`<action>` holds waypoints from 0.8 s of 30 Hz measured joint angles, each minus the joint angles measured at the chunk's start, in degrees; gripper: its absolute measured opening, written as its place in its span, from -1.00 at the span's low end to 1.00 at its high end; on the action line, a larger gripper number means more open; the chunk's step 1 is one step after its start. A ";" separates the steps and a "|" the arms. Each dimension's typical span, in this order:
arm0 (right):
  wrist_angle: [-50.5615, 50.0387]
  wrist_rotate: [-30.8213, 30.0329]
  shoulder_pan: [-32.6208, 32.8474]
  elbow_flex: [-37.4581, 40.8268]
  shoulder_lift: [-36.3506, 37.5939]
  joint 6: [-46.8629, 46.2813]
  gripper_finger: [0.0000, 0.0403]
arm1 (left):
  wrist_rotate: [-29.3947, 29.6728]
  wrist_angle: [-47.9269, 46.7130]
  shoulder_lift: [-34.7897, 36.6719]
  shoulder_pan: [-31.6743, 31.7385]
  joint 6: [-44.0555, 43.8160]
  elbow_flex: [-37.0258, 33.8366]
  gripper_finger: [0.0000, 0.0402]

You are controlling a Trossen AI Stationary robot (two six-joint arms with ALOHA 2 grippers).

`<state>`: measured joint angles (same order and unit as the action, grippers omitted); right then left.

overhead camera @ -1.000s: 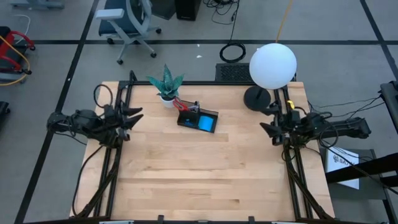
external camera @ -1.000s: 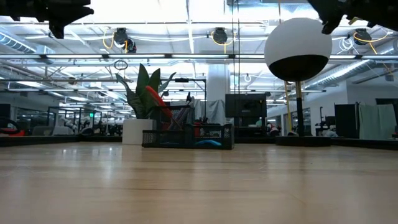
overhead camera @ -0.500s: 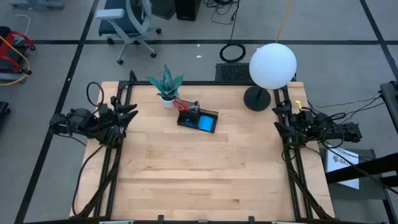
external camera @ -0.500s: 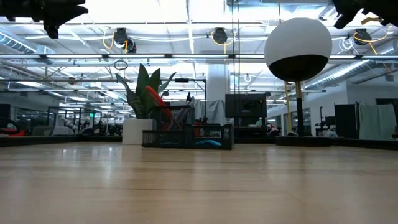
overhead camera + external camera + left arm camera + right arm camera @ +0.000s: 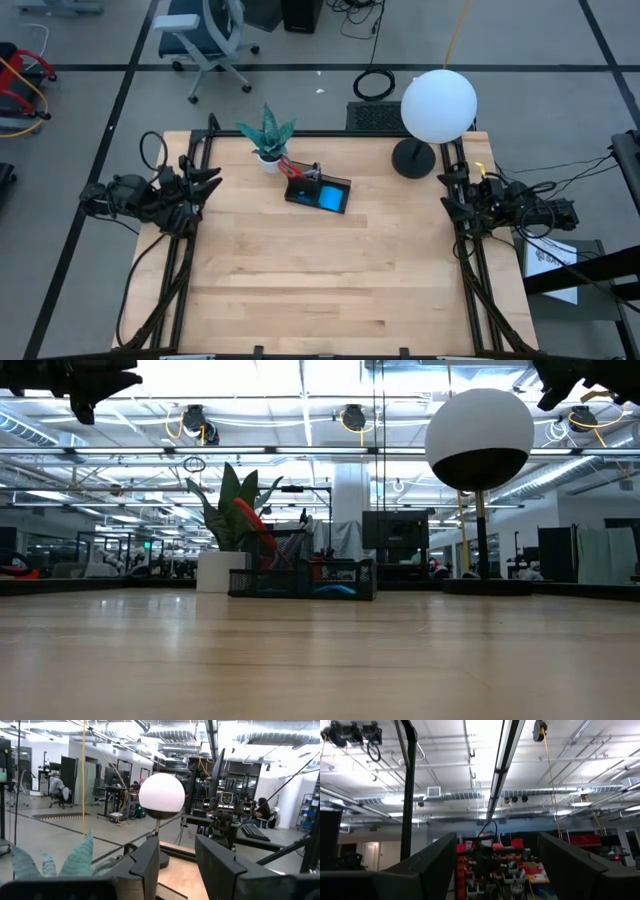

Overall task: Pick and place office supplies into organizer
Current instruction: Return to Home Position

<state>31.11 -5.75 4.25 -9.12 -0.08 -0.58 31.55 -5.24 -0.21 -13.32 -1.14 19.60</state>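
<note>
**A:** Where are the two pincers, and have they moved?

**B:** The left pincer (image 5: 208, 182) sits over the left edge of the surface (image 5: 320, 280), and the right pincer (image 5: 447, 201) sits over the right edge. Compared with a second ago, both have drawn back outward from the middle. Since half a second ago, neither has shifted.

**A:** How are the arms posed?

**B:** Each dark arm is folded back over its side rail, with its pincer facing the middle. Both pincers stand spread, with nothing between the flat, dark fingers (image 5: 145, 865).

**A:** And the supplies?

**B:** The organizer (image 5: 341, 182), a small black rectangular tray, lies at the far middle of the pale wooden surface, well apart from both pincers. A bright blue square notepad (image 5: 328, 199) lies flat in it. Red-handled scissors (image 5: 291, 168) stand tilted at its taller end. Just beside that end is a spiky green plant (image 5: 267, 133) in a white pot. A lamp (image 5: 438, 104) with a smooth white globe stands near the right arm.
</note>
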 joint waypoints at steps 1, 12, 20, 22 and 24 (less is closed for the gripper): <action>-0.36 0.02 0.00 0.16 0.00 -0.02 0.35 | 0.00 0.14 0.00 0.00 -0.49 -0.60 -0.35; 10.38 0.10 0.00 7.56 0.04 -0.96 0.35 | -0.86 13.22 0.00 0.00 2.02 -9.86 -0.35; 8.53 0.06 0.00 8.13 0.02 -1.77 0.33 | -1.03 17.00 0.00 0.00 1.06 -13.28 -0.35; 8.25 0.07 0.00 8.14 0.02 -1.79 0.34 | -1.05 18.18 0.00 -0.02 0.96 -14.17 -0.34; 7.61 0.06 0.00 8.17 0.02 -1.77 0.35 | -1.10 19.78 0.00 0.00 0.66 -15.63 -0.35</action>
<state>38.72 -5.69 4.25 -0.95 -0.05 -2.35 30.45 14.55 -0.21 -13.32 -0.48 3.97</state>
